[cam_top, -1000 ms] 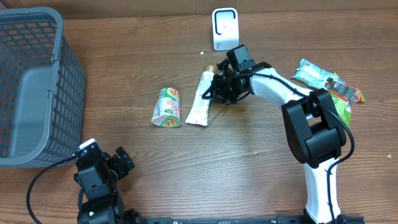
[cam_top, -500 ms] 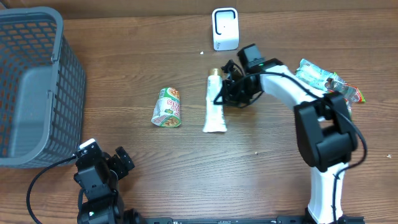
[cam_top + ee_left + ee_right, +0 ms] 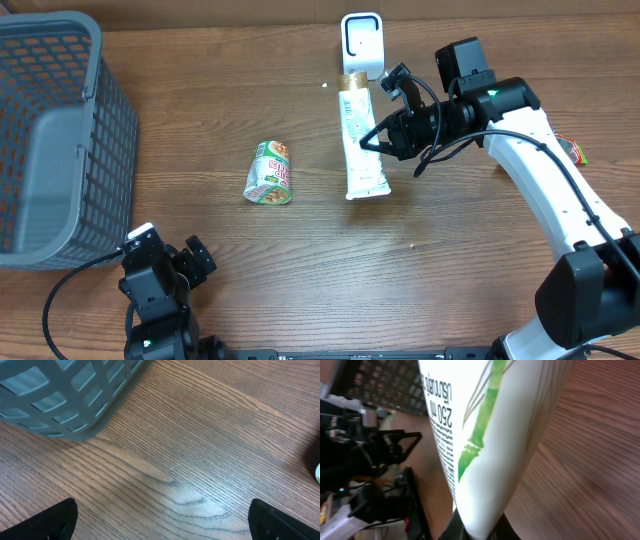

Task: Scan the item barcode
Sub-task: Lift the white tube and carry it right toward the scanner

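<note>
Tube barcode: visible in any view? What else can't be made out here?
- Barcode: not seen. From overhead the print on the tube is too small to read. The right wrist view shows only one printed side, close up.
- Right wrist: the right pincer is cut off by the bottom edge, behind the tube.
- Overhead: packets mostly hidden by the right arm.
- Left wrist: an object cut off by the right edge.

Bench front-centre bare, wide passage. Basket blocks left edge. Can lies mid-left, with a gap between it and tube. Tube sits just before scanner, closing that approach. Right arm spans right side.
</note>
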Tool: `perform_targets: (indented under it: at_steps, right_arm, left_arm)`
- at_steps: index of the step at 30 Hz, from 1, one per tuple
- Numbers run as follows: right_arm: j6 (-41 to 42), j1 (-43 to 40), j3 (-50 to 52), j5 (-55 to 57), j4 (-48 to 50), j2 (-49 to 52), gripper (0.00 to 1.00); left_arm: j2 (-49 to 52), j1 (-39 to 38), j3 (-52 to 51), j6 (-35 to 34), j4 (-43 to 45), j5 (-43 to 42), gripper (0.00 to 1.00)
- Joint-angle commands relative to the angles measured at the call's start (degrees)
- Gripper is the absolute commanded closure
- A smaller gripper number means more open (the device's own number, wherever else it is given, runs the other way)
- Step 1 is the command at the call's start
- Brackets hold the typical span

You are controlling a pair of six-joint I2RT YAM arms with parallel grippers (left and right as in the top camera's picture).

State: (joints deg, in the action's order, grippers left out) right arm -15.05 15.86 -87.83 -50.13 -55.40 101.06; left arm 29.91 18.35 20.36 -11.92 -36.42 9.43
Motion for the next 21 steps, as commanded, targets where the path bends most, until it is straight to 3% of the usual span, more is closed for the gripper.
perform_targets:
  at_steps: [1,12,21]
  right_arm:
    - [-1.1,-0.2,-0.7,-10.5,0.3,-2.8,0.96]
    - [3.0,-7.0,-0.7,-17.0,-4.1,-3.4,0.96]
    - [-10.4,-8.7,-0.7,-14.5,-11.7,-3.4,0.96]
  left_arm:
    - [-0.3,-0.4,1.0,-0.5,0.2,-0.3,0.00]
    - [-0.3,-0.4,1.0,-0.5,0.2,-0.3,0.00]
    - [-0.3,-0.4,1.0,-0.5,0.2,-0.3,0.00]
